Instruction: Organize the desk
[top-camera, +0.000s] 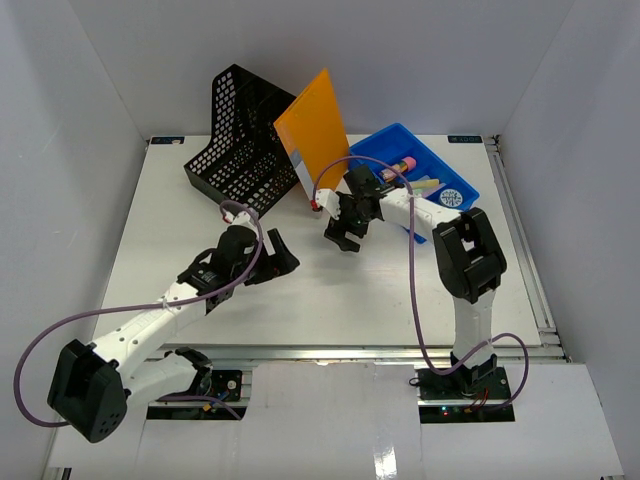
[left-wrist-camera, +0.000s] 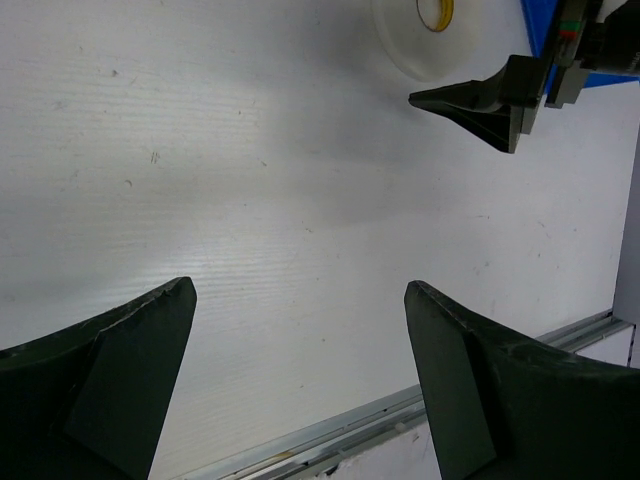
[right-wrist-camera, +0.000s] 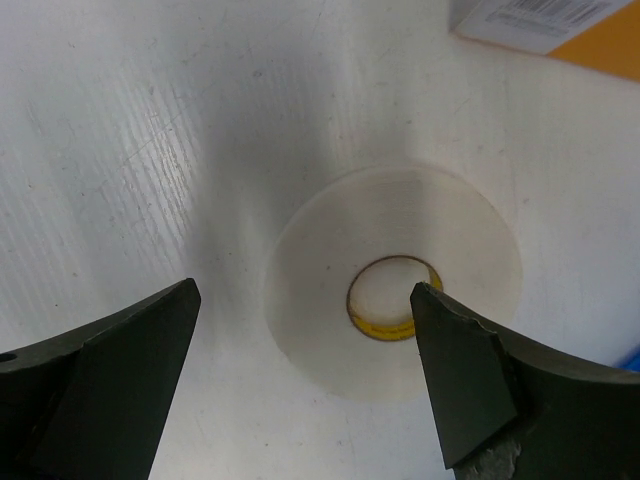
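**Top external view: two open claws by the tape roll**

From where I stand, everything gathers around the roll of white tape (right-wrist-camera: 320, 300), lying flat with its yellow-rimmed core facing up. The right claw (top-camera: 340, 238) hangs directly over the roll, jaws spread wide, one dark finger on each side of it in the right wrist view. It grips nothing, and I cannot tell whether a fingertip touches the roll.

The left claw (top-camera: 283, 255) sits to the left of the roll and a little nearer the arm bases. It is spread just as wide and holds nothing, with only bare white surface between its fingers.

The tabletop (top-camera: 330, 310) carries the roll and spreads out flat on all sides of it. Its aluminium rail (top-camera: 330, 352) runs along the near edge, well on the bases' side of the roll.

A blue tray (top-camera: 385, 145) lies beyond the roll to the right. A black mesh file holder (top-camera: 235, 150) stands beyond it to the left, and an orange folder (top-camera: 315, 135) is propped tilted against the holder.
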